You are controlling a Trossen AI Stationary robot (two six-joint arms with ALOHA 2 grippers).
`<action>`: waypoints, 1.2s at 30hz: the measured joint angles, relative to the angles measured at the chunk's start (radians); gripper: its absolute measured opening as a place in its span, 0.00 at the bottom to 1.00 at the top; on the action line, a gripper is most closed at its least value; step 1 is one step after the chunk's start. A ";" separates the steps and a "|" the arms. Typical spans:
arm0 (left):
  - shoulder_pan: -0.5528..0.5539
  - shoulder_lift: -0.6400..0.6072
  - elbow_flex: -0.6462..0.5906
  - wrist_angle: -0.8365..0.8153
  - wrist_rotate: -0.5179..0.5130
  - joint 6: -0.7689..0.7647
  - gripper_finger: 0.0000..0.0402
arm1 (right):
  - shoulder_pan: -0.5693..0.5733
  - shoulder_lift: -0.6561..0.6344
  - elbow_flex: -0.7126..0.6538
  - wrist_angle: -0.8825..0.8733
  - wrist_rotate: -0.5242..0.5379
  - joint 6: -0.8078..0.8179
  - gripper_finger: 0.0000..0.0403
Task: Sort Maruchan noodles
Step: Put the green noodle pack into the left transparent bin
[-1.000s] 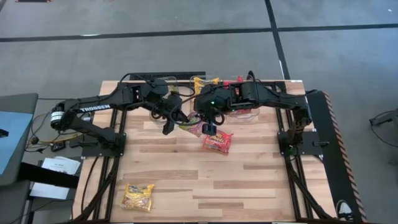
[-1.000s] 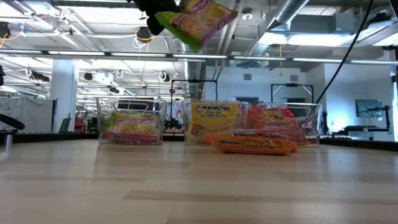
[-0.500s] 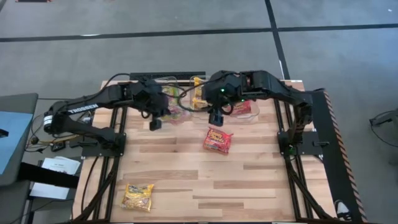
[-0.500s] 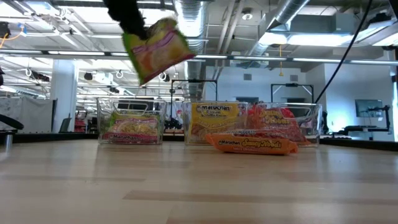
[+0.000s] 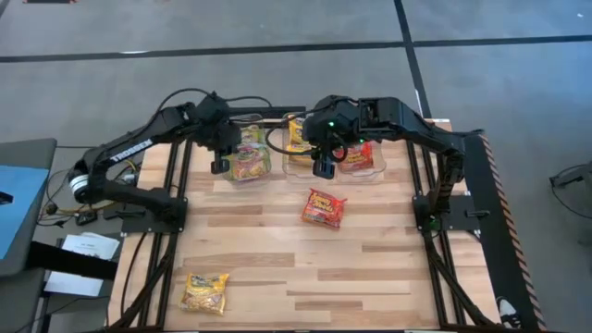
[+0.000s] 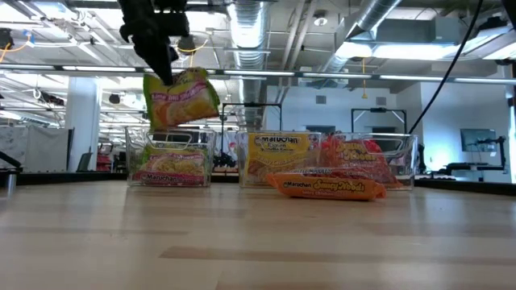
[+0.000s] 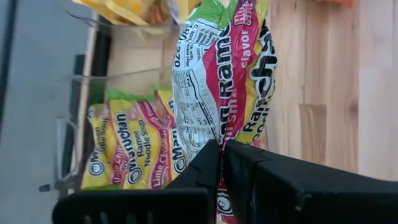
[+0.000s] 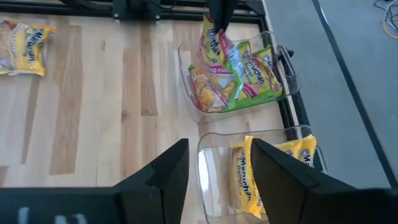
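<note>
Legible markings, by item:

- Left arm (image 5: 139, 148), upper link: white lettering "TROSSEN".
- Green packet (image 7: 224, 87) held in the left gripper (image 7: 221, 152): "Ramen", "flavor", part of "Maruchan"; a white nutrition panel whose print is too small to read.
- Green packets (image 7: 124, 149) in the clear bin at 9 o'clock of the bin row: "Maruchan Ramen Noodle Soup", "Lime Chili".
- Yellow packet (image 6: 278, 153) in the middle bin: "Maruchan", "Ramen".
- Red packet (image 6: 326, 187) lying on the desk (image 6: 258, 242): "Maruchan"; remaining words unclear.
- Yellow packet (image 8: 25, 40) on the desk at 7 o'clock: "Maruchan".
- Yellow packet (image 8: 245, 180) seen from the right wrist: "Maruchan".
</note>
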 joint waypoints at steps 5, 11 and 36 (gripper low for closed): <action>0.030 0.072 0.000 -0.037 0.018 0.038 0.00 | -0.013 0.000 0.000 -0.004 0.000 0.002 0.48; 0.030 0.143 0.000 -0.083 0.035 0.053 0.00 | -0.022 0.000 0.000 -0.015 -0.004 -0.029 0.48; 0.026 0.390 0.000 -0.038 0.004 -0.051 0.06 | -0.023 0.000 0.000 -0.046 -0.005 -0.057 0.48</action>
